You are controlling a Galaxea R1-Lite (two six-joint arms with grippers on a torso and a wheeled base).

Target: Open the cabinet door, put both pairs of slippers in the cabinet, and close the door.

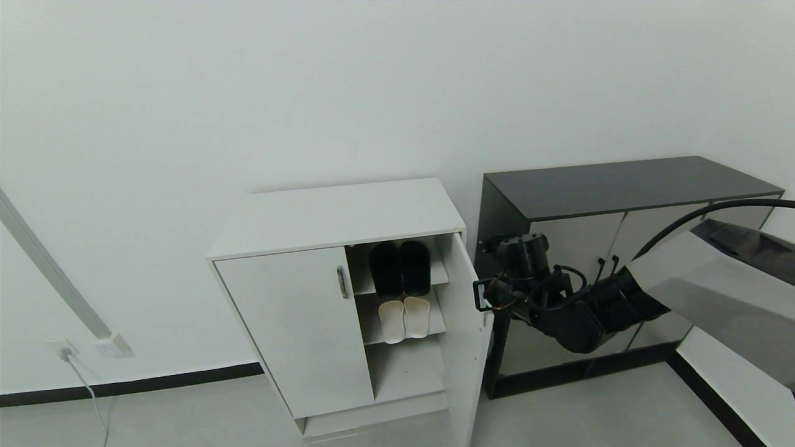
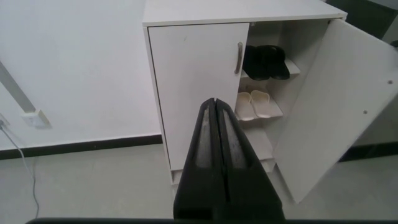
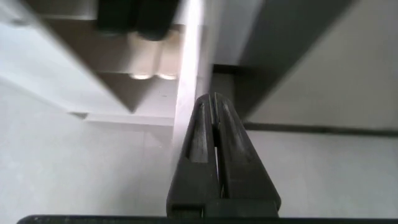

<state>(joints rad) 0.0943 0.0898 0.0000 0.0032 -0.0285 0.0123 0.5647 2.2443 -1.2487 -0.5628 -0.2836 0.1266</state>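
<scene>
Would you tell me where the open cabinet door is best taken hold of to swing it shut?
Take the open door by its free vertical edge, about mid-height, coming from its outer side on the robot's right, beside the right claw. The thin panel stands swung out, leaving that edge exposed.

Cabinet [image 1: 335, 217] set against wall, sideboard [image 1: 621, 186] placed to its right. Right-hand door [image 1: 466, 335] swung out forward; left-hand door [image 1: 298, 323] shut. Upper pair of slippers [image 1: 400, 268] laid on top shelf, lower pair of slippers [image 1: 404, 318] on shelf beneath. Right gripper [image 1: 481, 295] positioned just beside open door's outer face, between door and sideboard. Left gripper [image 2: 214, 106] held before cabinet.
</scene>
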